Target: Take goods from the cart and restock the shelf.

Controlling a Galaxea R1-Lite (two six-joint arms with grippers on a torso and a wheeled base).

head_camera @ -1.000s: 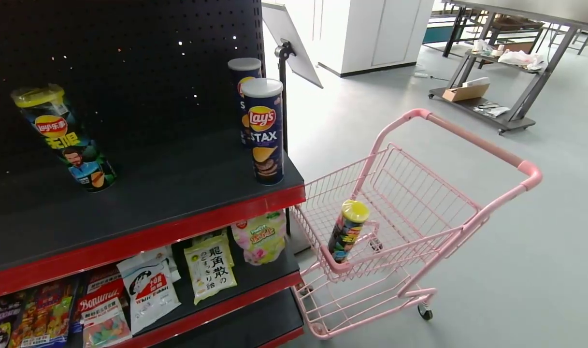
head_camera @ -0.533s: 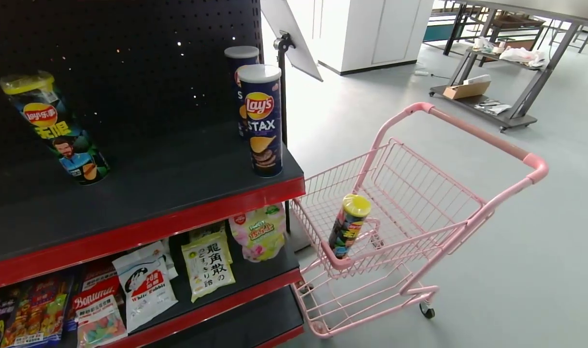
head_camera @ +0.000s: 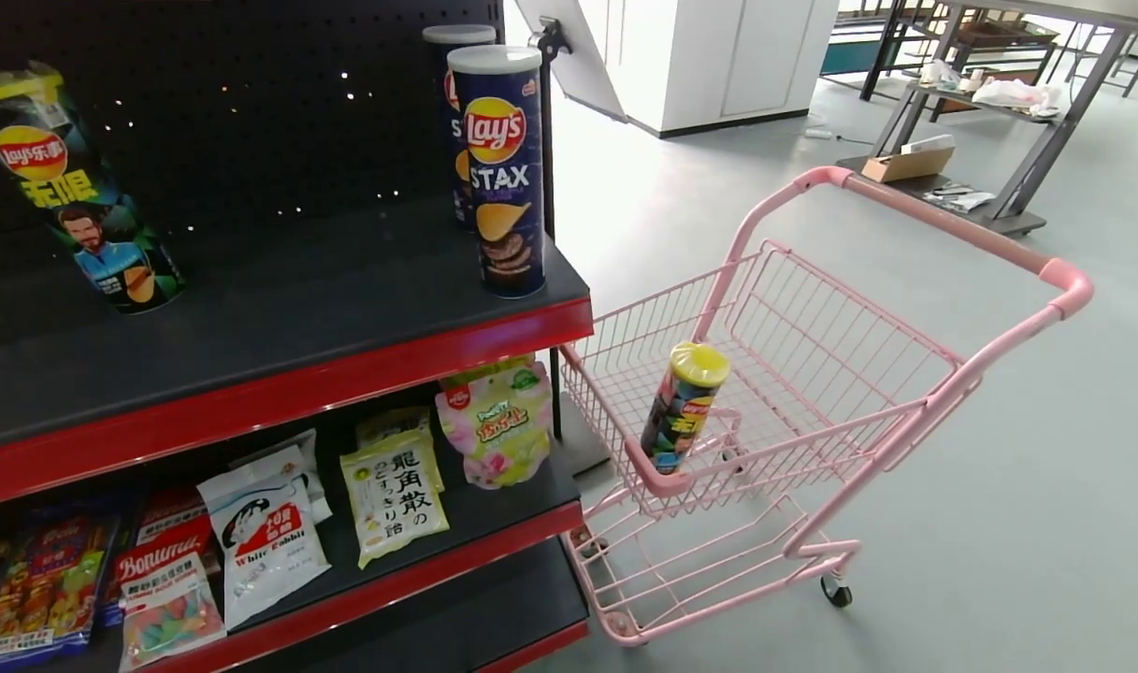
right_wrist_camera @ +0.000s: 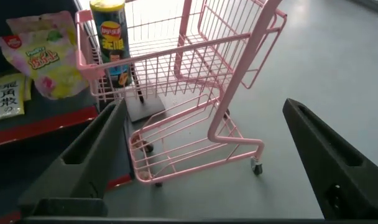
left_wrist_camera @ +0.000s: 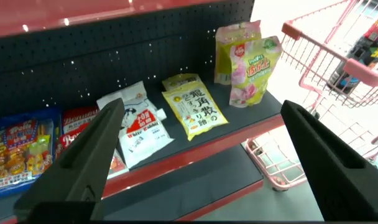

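A pink cart (head_camera: 914, 234) stands to the right of the black shelf (head_camera: 279, 308). One chip can (head_camera: 684, 408) with a yellow lid leans in the basket's near left corner. On the top board stand two blue chip cans (head_camera: 498, 173) at the right edge and a dark yellow-lidded can (head_camera: 73, 196) at the far left. My left gripper (left_wrist_camera: 201, 107) is open and faces the lower shelf's snack bags (left_wrist_camera: 195, 109). My right gripper (right_wrist_camera: 202, 104) is open, low in front of the cart (right_wrist_camera: 195, 43), whose can (right_wrist_camera: 112, 40) stands beyond it.
Snack bags (head_camera: 396, 495) fill the lower shelf, with more packets (head_camera: 36, 598) at its left end. A tilted sign board on a pole (head_camera: 569, 56) rises behind the shelf's right end. Open grey floor (head_camera: 999, 523) lies right of the cart; a metal rack (head_camera: 961, 150) stands far back.
The whole head picture has shifted, so the camera has moved; shelf and cart now look closer and higher in frame. The can in the cart and the cans on the shelf keep their places.
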